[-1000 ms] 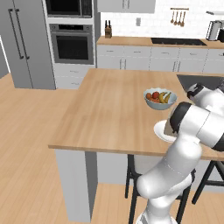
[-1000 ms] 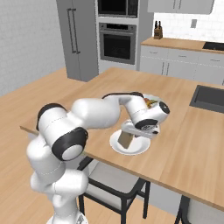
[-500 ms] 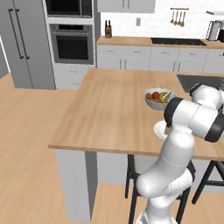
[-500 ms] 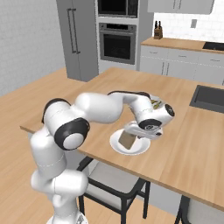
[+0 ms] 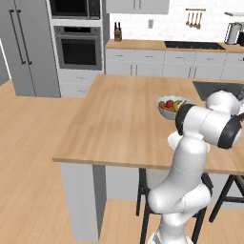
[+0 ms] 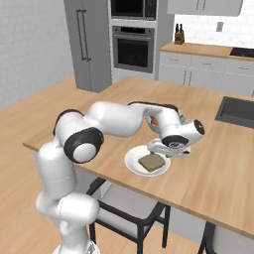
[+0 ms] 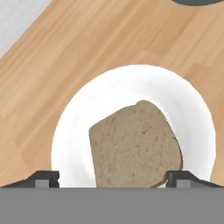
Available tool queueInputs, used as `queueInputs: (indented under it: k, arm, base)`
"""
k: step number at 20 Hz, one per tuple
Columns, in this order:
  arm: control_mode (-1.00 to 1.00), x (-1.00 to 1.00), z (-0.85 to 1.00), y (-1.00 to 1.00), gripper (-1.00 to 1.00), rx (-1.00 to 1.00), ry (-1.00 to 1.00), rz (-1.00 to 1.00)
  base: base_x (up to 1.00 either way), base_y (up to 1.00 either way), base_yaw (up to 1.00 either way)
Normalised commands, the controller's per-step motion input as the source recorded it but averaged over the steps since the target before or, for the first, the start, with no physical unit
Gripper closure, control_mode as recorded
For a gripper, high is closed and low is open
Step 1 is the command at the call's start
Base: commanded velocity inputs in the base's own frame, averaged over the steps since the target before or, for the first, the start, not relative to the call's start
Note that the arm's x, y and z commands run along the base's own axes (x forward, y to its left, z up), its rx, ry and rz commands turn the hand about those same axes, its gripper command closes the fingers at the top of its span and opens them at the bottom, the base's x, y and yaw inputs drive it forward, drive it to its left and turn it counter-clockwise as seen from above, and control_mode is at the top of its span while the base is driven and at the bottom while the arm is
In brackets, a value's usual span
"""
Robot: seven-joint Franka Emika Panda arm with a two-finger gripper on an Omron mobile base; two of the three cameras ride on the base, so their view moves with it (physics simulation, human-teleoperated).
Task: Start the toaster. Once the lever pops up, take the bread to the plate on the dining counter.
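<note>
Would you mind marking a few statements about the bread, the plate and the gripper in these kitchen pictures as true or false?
1. The bread lies flat on the plate. True.
2. The gripper is clamped shut on the bread. False: its fingertips stand wide apart on either side of the slice, so it is open.
3. The plate sits on the dining counter, near the edge closest to the robot. True.
4. The bowl of fruit stands on the plate. False: it stands apart from the plate, farther in on the wooden top.
5. The bread hangs over the plate's rim onto the wood. False: in the hand view the slice lies wholly inside the white rim.
</note>
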Motion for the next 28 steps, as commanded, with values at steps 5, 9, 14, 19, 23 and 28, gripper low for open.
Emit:
queueInputs:
  k: [5,9,14,19,23,28]
  arm:
    - [-1.00,0.12,0.24,-0.05,-1.00,-0.12,-0.03,-0.03]
    - [-1.00,-0.19,0.20,0.20,-1.00,-0.18,0.00,-0.15]
    - [-1.00,-0.58,0.22,0.45,-1.00,-0.31,-0.05,-0.38]
    - [-1.00,-0.88,0.17,0.37,-1.00,-0.26,0.00,-0.41]
    - [-1.00,-0.99,0.14,0.30,-1.00,-0.20,0.00,-0.39]
    - [-1.00,-1.00,0.09,0.32,-1.00,-0.24,0.00,-0.34]
  base:
    - [0.00,0.00,0.00]
    - [0.00,0.00,0.00]
    - [0.00,0.00,0.00]
    - [0.00,0.00,0.00]
    - [0.00,0.00,0.00]
    - [0.00,0.00,0.00]
